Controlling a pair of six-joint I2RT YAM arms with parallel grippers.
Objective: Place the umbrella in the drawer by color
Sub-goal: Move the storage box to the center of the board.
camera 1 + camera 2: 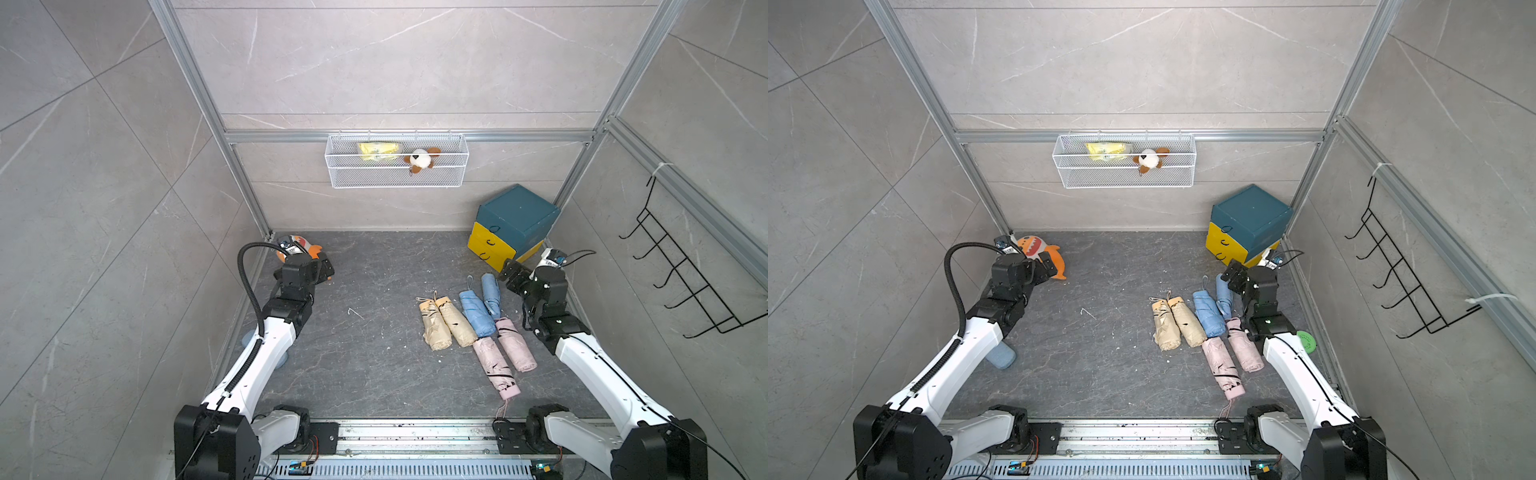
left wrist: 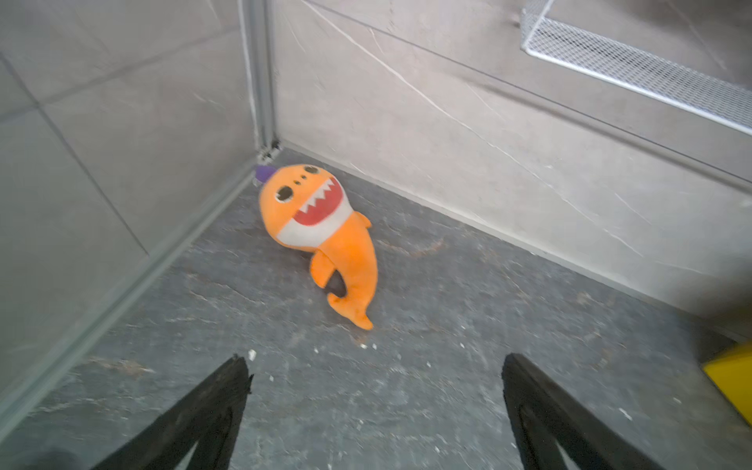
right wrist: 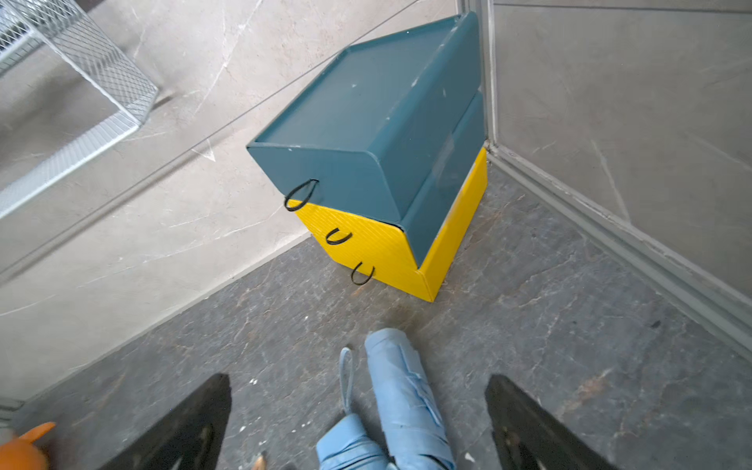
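Right wrist camera shows my right hand (image 3: 358, 378) spread wide and holding nothing, its black fingers (image 3: 191, 423) apart above the dark desk (image 3: 569, 325). Between them lies a folded light blue umbrella (image 3: 403, 398), with a second blue umbrella (image 3: 350, 447) just beside it; I cannot tell whether either finger touches them. Beyond the umbrellas, pushed into the far right corner, stands the drawer chest (image 3: 366, 122): a teal upper part over two yellow drawer fronts (image 3: 378, 248), each front bearing a black loop pull, all of them looking shut. In both top views the rest of the row lies toward the middle and near side of the desk: two beige umbrellas (image 1: 446, 324) side by side next to the blue pair, and two pink umbrellas (image 1: 505, 353) nearer my base. My left hand (image 2: 375, 359) is also wide and empty, well apart from the umbrellas, pointed at an orange shark plush (image 2: 321, 228) lying in the far left corner. A white wire basket (image 1: 397, 176) hangs on the back wall with a yellow packet (image 1: 379, 150) and a small plush dog (image 1: 419, 160) inside, and a black hook rack (image 1: 681, 274) hangs on the right wall.
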